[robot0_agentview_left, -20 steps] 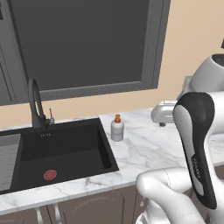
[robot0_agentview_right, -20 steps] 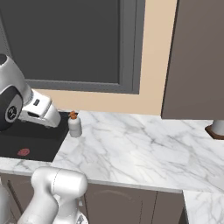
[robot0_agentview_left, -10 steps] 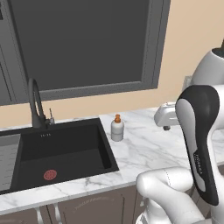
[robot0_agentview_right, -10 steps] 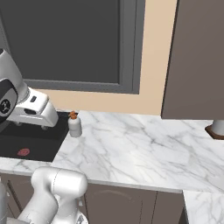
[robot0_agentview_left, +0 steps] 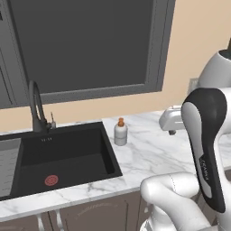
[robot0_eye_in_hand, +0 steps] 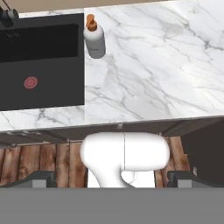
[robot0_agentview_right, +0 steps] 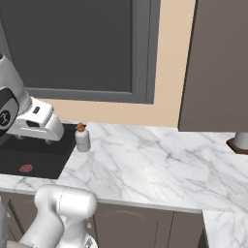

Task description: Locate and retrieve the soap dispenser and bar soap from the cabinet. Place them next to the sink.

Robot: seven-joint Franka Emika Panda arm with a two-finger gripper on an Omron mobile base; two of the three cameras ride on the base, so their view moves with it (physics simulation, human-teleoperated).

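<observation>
The soap dispenser (robot0_agentview_left: 120,132) (robot0_agentview_right: 82,139) (robot0_eye_in_hand: 94,40), white with an orange pump, stands upright on the marble counter just right of the black sink (robot0_agentview_left: 58,155) (robot0_agentview_right: 29,157) (robot0_eye_in_hand: 41,61). My gripper (robot0_agentview_left: 171,131) (robot0_agentview_right: 47,139) (robot0_eye_in_hand: 112,181) hovers above the counter, nearer the base than the dispenser and apart from it. It is open and holds nothing, its fingertips (robot0_eye_in_hand: 39,179) far apart. The dark brown cabinet (robot0_agentview_right: 218,63) hangs at the upper right. The bar soap is out of view.
A tall black faucet (robot0_agentview_left: 38,110) stands behind the sink, whose drain (robot0_agentview_left: 51,180) is red-ringed. A large dark window (robot0_agentview_left: 85,45) fills the wall behind. The base of some object (robot0_agentview_right: 240,143) sits on the counter at the far right. The counter's front edge drops to wood flooring.
The hand has drifted slightly, leftward in the right base view, and the arm's links have shifted a little. The soap dispenser has not moved.
</observation>
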